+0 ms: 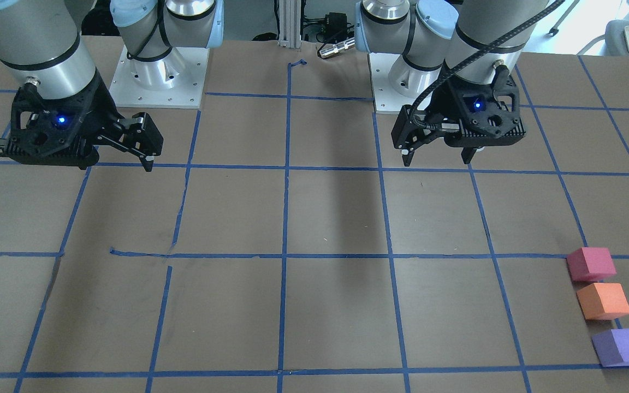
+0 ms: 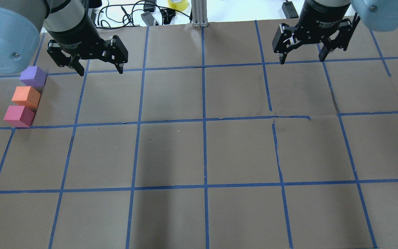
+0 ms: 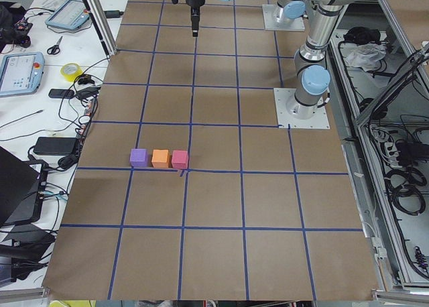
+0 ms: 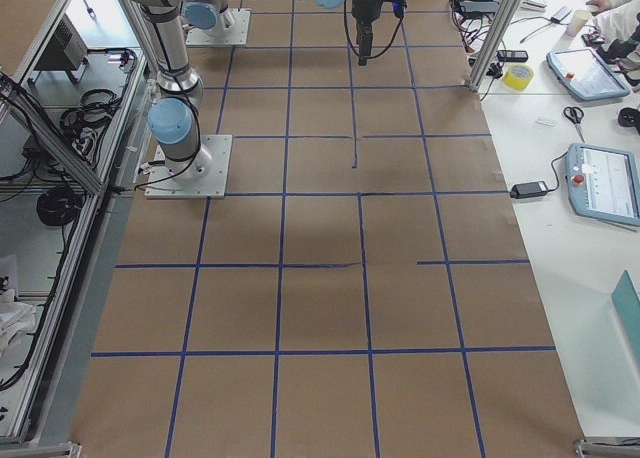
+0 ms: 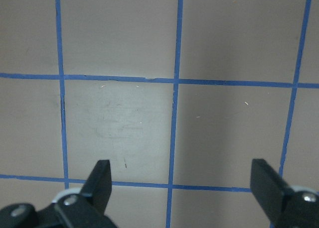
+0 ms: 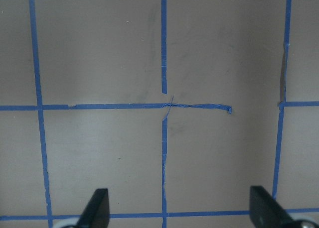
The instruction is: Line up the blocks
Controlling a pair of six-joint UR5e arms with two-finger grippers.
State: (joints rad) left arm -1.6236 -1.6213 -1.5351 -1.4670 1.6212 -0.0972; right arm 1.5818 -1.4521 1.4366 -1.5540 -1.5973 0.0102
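Three blocks lie in a row at the table's left end: purple (image 2: 33, 76), orange (image 2: 26, 97) and crimson-pink (image 2: 18, 116), close together with small gaps. They also show in the front view as crimson-pink (image 1: 591, 263), orange (image 1: 604, 300) and purple (image 1: 621, 347), and in the exterior left view as purple (image 3: 138, 157), orange (image 3: 159, 158) and crimson-pink (image 3: 179, 159). My left gripper (image 2: 100, 71) is open and empty, raised above the table to the right of the purple block. My right gripper (image 2: 302, 61) is open and empty, far across the table. No block shows in either wrist view.
The brown table (image 2: 202, 155) carries a grid of blue tape lines, torn in places (image 2: 290, 117). The two arm bases (image 1: 156, 76) (image 1: 402, 82) stand at the robot's edge. Cables, a tape roll (image 2: 177, 4) and tablets (image 3: 20, 71) lie beyond the table's far edge.
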